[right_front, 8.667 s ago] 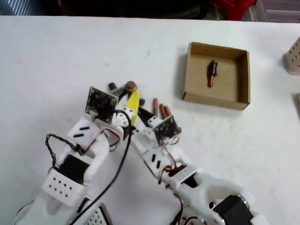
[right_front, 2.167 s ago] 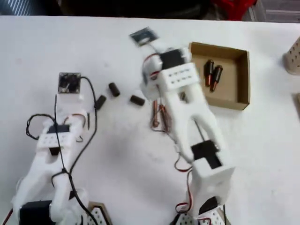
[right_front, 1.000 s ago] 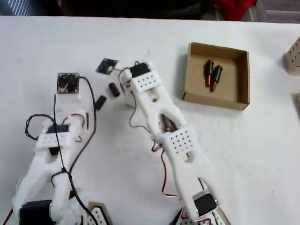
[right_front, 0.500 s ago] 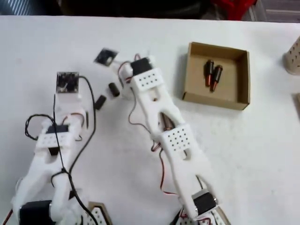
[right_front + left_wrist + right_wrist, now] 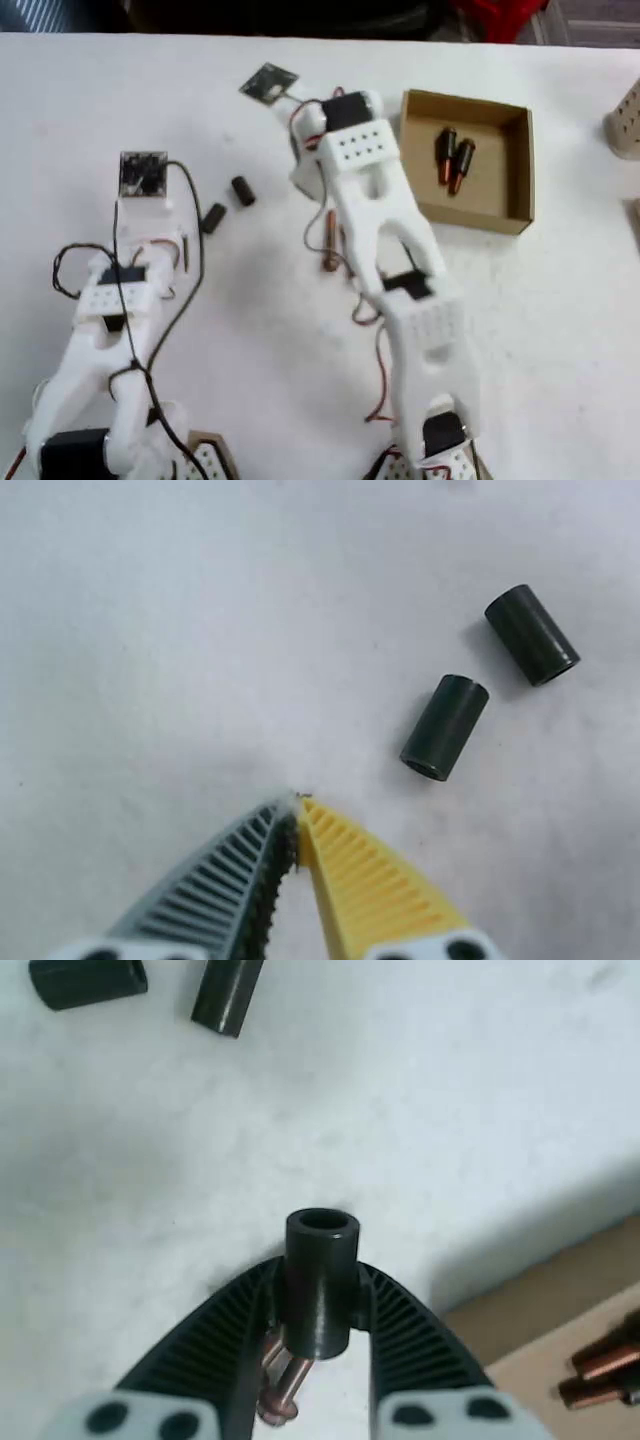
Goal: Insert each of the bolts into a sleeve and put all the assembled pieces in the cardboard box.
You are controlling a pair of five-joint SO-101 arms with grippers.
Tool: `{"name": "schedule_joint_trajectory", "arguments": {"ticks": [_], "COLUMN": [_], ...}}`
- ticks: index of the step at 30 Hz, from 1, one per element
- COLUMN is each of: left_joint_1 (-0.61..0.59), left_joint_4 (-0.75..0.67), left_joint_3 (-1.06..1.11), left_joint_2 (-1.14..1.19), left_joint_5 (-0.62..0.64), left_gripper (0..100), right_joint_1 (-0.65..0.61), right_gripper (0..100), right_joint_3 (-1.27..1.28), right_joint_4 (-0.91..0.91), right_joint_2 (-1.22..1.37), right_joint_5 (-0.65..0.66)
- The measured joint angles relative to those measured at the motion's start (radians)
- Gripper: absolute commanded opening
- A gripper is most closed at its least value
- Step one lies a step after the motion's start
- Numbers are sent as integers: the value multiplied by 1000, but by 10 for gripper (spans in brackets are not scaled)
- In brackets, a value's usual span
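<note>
At nine o'clock of the box, the right claw grasps a sleeve, probably to receive a bolt; the left claw is clenched empty.

Overall level: bright and even in the high view; the white table reads near-white, without hard glare.
Background: a dark band runs along the top edge of the high view.
Shadows, high view: short and soft; the cardboard box throws a narrow grey edge onto the table.
Shadows, left wrist view: faint grey smudges lie beside the two loose sleeves.
Highlights, right wrist view: the black sleeve carries a dull sheen on its rim.
</note>
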Motion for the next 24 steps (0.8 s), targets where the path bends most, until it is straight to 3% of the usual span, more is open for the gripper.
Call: {"name": "schedule_joint_trajectory", "arguments": {"ticks": [5,14,21,24], "left_joint_1": [74,187,428,562], "left_joint_4": [-2,66,255,272], "left_joint_3": [31,32,32,32], "left_joint_2": [0,-14,-278,-385], "left_joint_5": [0,0,0,35], "left_gripper": [23,24,25,91], "right_joint_1": [43,92,233,279], "right_gripper": [17,17,17,17], "right_joint_3": [347,1132,1407,1499], "right_joint_4": [-23,-295,-353,-404], "right_joint_2": [-258,-781,-987,-1034], "right_joint_5": [-17,-58,-87,-87]}}
